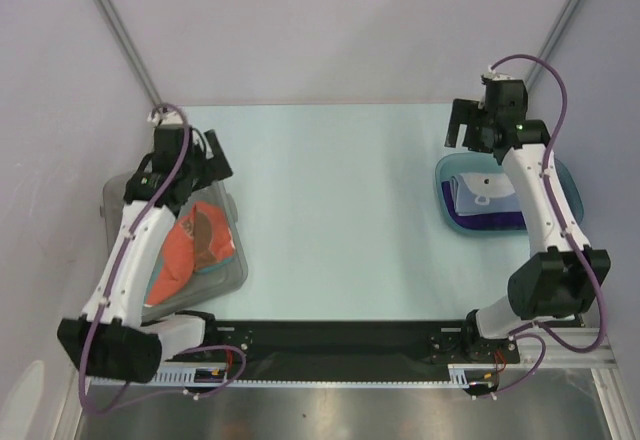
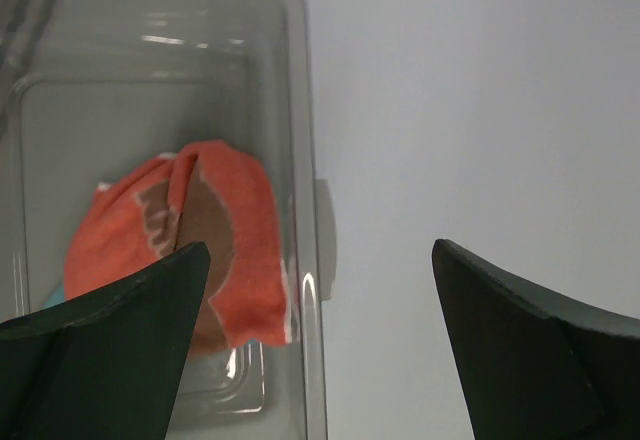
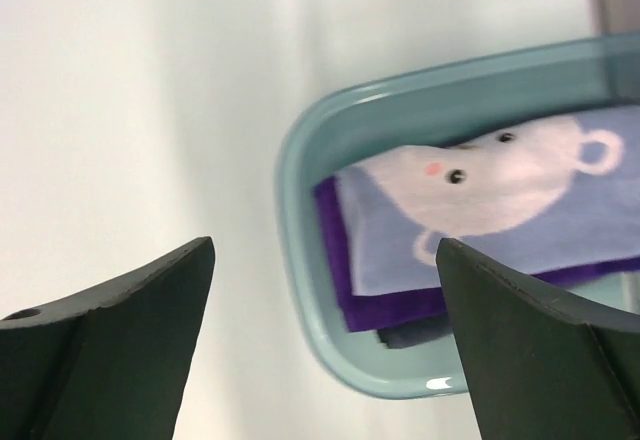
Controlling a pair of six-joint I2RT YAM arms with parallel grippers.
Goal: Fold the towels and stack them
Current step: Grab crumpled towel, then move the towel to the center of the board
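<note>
Nearest, the orange-brown towel [image 1: 190, 245] is seen crumpled in the clear bin [image 1: 232, 275], evidently awaiting folding. Further back, the light blue towel [image 3: 480, 230] is stacked folded on the purple towel [image 3: 390, 305] and a dark towel [image 3: 410, 335] in the teal tray [image 3: 300, 290] on the surface [image 1: 340, 210]. Farthest, the left claw [image 2: 320, 250] is held wide above the bin, likely for a reach in; the right claw [image 3: 325, 245] is held wide and empty beside the tray.
</note>
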